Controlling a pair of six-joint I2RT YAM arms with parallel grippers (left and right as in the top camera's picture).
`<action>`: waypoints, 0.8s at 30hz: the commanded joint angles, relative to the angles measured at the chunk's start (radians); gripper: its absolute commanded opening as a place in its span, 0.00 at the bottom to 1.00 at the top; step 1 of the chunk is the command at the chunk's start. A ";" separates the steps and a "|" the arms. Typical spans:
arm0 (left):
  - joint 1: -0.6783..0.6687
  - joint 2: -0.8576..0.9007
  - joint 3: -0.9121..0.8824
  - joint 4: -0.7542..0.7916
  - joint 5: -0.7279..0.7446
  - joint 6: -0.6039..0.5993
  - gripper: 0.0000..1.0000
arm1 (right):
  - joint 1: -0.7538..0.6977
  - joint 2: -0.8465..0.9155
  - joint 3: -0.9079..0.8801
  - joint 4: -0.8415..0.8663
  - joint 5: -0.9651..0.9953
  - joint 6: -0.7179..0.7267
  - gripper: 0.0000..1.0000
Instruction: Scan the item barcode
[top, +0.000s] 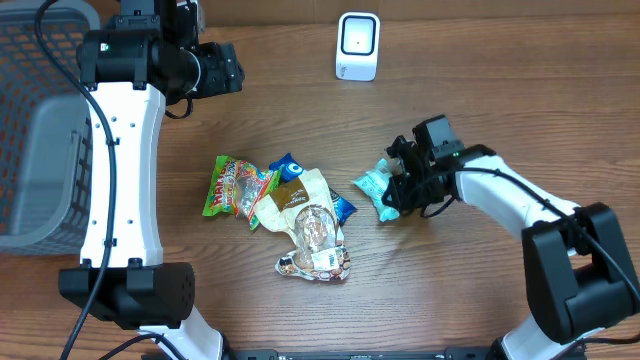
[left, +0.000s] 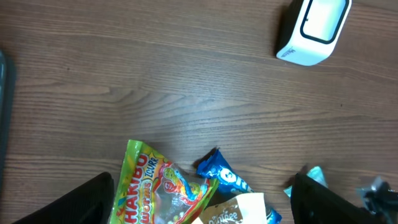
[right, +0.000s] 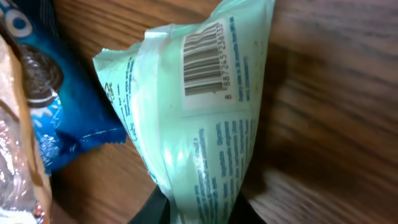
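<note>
A grey mesh basket (top: 40, 150) stood at the far left edge of the wooden table (top: 480, 90). Near the table's middle lay a heap of snack packets. A green Haribo bag (top: 232, 187) was on the left, and a blue Oreo packet (top: 291, 165) lay partly beneath a cream pouch (top: 290, 197) with a clear window.

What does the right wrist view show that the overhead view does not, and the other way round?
Only the right wrist view shows the barcode printed on the mint-green packet. Only the overhead view shows the white scanner, the grey basket and the Haribo bag. Both show the mint-green packet, the blue Oreo packet and the wooden table.
</note>
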 joint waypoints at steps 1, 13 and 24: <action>-0.007 0.004 0.009 0.004 -0.011 -0.009 0.82 | 0.016 -0.109 0.140 -0.066 0.079 -0.078 0.04; -0.007 0.004 0.009 0.005 -0.011 -0.009 0.89 | 0.127 -0.338 0.370 -0.204 0.226 -0.126 0.04; -0.007 0.004 0.009 0.005 -0.011 -0.009 1.00 | 0.188 -0.575 0.371 -0.194 0.253 -0.126 0.04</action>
